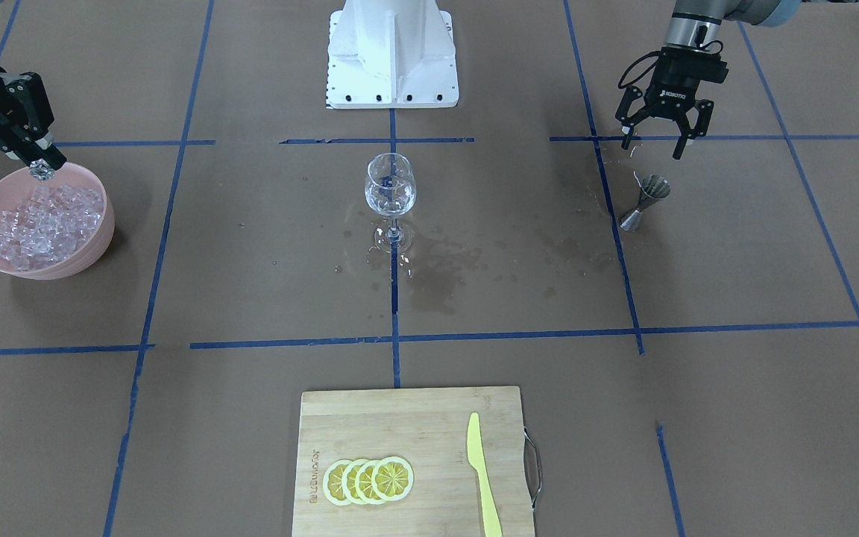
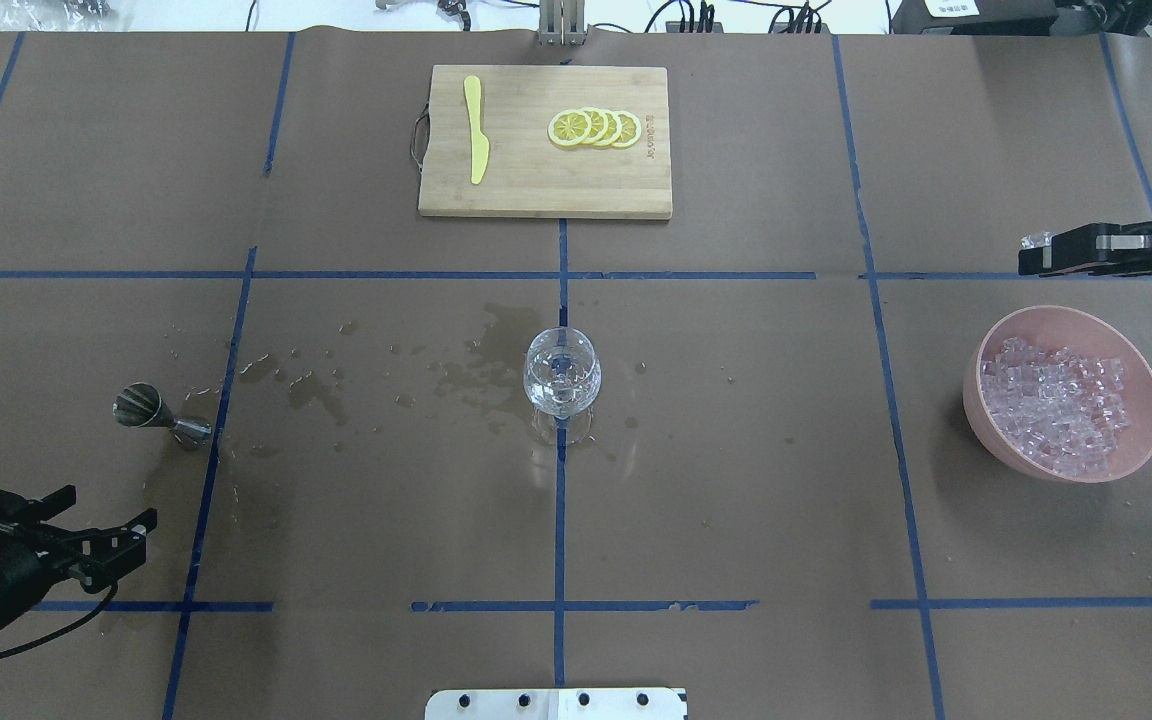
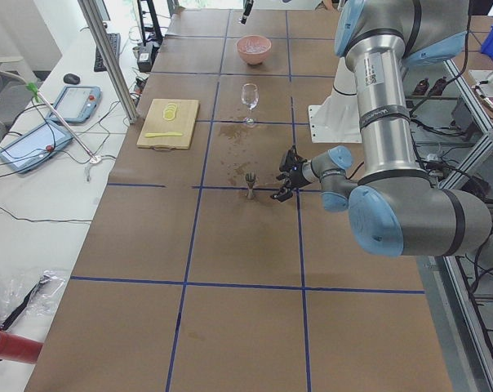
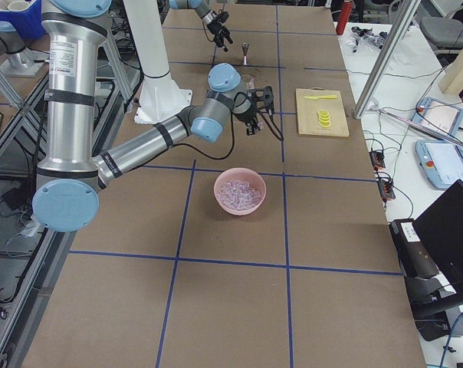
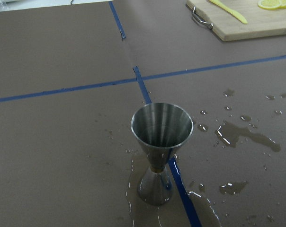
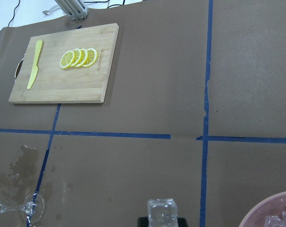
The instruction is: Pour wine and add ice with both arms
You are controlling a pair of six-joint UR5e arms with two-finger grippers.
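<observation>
My right gripper (image 1: 41, 164) is shut on one clear ice cube (image 1: 42, 172), held high above the table, well above the rim of the pink bowl (image 1: 104, 242). The bowl holds a pile of ice (image 1: 45, 224). The cube also shows in the right wrist view (image 6: 161, 211) and the overhead view (image 2: 1036, 240). A stemmed wine glass (image 1: 391, 192) stands upright at the table's centre with some clear contents. My left gripper (image 1: 652, 143) is open and empty, just above and behind the upright steel jigger (image 1: 646, 201), which the left wrist view (image 5: 160, 142) shows empty.
A wooden cutting board (image 1: 414, 418) with lemon slices (image 1: 368, 479) and a yellow knife (image 1: 483, 477) lies at the operators' side. Wet spill patches (image 1: 437, 276) spread between the glass and the jigger. The white robot base (image 1: 392, 52) stands behind the glass.
</observation>
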